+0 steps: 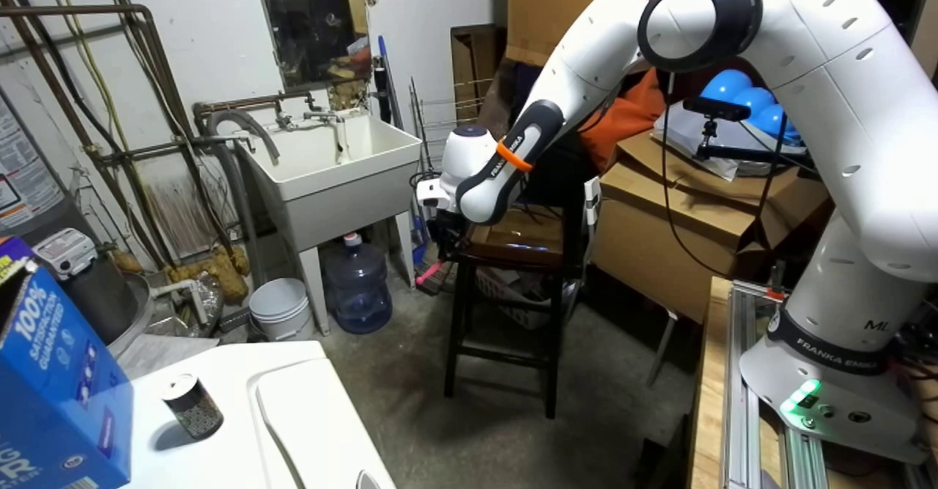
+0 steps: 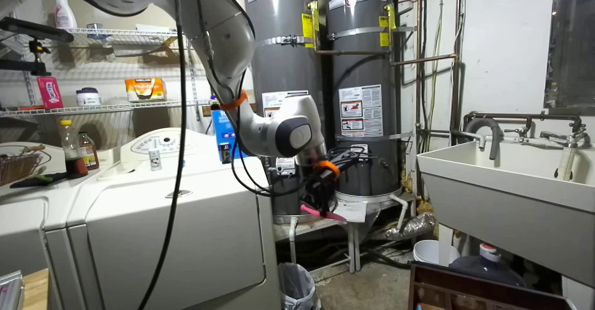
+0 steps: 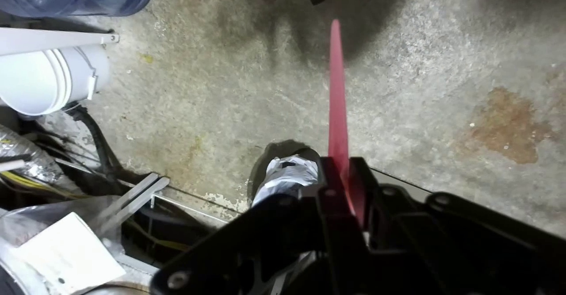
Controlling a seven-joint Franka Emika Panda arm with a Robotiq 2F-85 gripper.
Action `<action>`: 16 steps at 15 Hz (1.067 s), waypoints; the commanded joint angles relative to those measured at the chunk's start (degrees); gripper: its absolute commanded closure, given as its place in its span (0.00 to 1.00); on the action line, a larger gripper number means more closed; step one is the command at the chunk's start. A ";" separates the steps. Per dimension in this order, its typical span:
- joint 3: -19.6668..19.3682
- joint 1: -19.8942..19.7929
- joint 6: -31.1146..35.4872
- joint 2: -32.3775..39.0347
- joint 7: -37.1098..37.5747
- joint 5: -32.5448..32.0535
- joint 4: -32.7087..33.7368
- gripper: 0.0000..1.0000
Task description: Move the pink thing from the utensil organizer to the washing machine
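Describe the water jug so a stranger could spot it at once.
In an exterior view, find the big utility sink on legs. Below its basin stands the water jug, with a white bucket to its left in the picture. Unlike that open white bucket, it is translucent blue with a narrow, capped neck.

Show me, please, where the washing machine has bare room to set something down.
The washing machine is bare between the patterned can and the rounded panel, and across that panel to the oval emblem. It is crowded where that can stands near the blue cardboard box.
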 commanded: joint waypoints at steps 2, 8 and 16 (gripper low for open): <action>0.24 -0.44 -0.08 0.03 0.52 -0.59 0.16 0.89; -3.26 9.61 -3.47 1.53 5.47 -4.19 8.41 0.97; -0.01 25.17 -14.65 6.12 7.54 -10.82 25.42 0.97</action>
